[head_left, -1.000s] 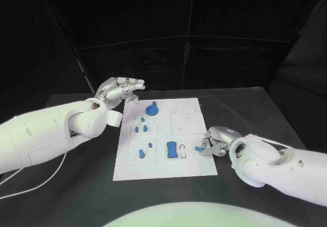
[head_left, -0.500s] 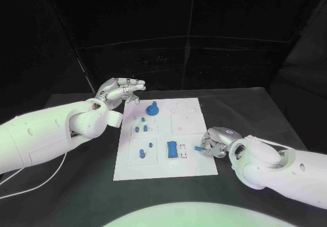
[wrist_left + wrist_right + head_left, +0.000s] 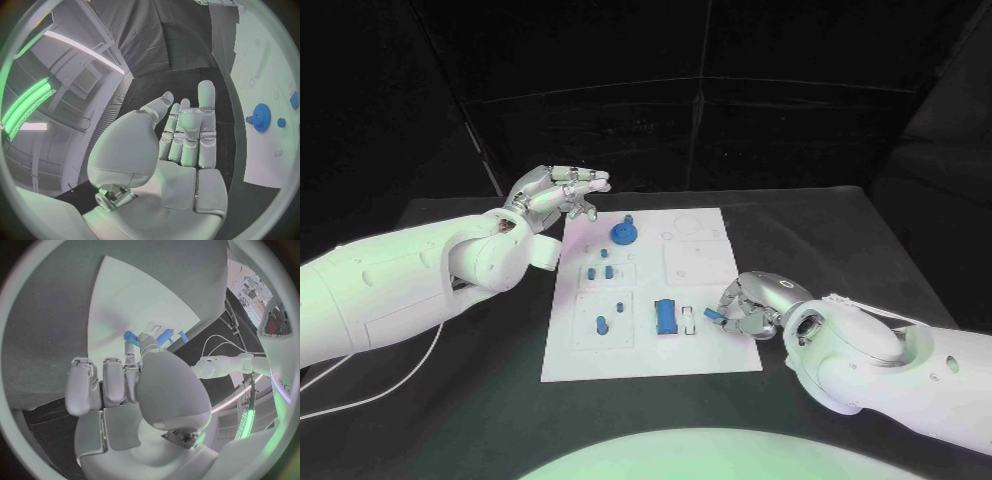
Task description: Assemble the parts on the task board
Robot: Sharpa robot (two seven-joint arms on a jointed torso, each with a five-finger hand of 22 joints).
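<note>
The white task board (image 3: 711,352) lies in the middle of the black table. A blue gear (image 3: 623,235) with a peg stands near its far end, and it shows again as the blue gear (image 3: 260,118) in the left wrist view. Small blue pegs (image 3: 600,271) and a blue block (image 3: 665,316) sit lower on the board. My right hand (image 3: 751,304) hovers at the board's right edge and pinches a small blue part (image 3: 713,313), which sits at its fingertips as the blue part (image 3: 130,335). My left hand (image 3: 560,192) is raised beside the board's far left corner, fingers apart and holding nothing.
Another blue peg (image 3: 600,324) stands in the board's near left panel. A white piece (image 3: 688,319) lies next to the blue block. A white cable (image 3: 387,378) trails over the table's left side. Black curtains close off the back.
My right hand has shifted a little leftward over the board's edge, carrying the small blue part with it. The left hand has hardly moved.
</note>
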